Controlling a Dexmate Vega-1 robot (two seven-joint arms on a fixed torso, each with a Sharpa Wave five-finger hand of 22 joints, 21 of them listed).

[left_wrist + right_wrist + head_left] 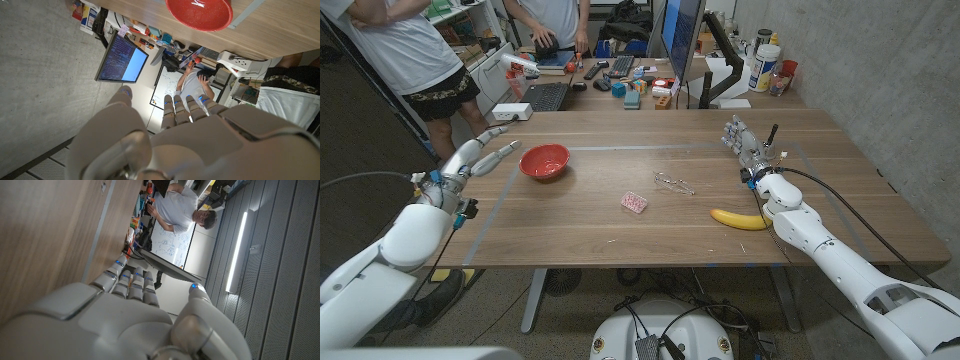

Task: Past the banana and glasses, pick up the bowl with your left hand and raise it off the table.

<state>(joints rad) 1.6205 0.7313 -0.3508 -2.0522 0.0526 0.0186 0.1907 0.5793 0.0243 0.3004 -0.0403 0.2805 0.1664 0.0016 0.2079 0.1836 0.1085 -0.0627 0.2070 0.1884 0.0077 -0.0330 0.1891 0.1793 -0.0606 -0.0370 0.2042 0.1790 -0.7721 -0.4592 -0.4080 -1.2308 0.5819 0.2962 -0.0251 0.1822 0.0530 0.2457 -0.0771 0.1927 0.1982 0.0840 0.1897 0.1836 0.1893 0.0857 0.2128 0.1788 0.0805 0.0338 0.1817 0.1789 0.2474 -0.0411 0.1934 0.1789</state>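
Observation:
A red bowl [544, 161] sits upright on the wooden table [620, 240], left of the middle; the left wrist view shows the red bowl [200, 12] from close by. My left hand [480, 155] hovers just left of it with fingers stretched out and apart, holding nothing; the same hand [165, 135] appears in the left wrist view. A pair of glasses [673, 183] lies near the table's middle. A yellow banana [738, 219] lies to the right. My right hand [745, 143] is held level beyond the banana, fingers extended, empty; the right wrist view shows its palm side.
A small pink packet [634, 202] lies in front of the glasses. Blue tape lines [505, 180] mark the table near the bowl. A laptop [545, 96], a monitor [683, 40], bottles and clutter crowd the far edge. Two people stand behind the table.

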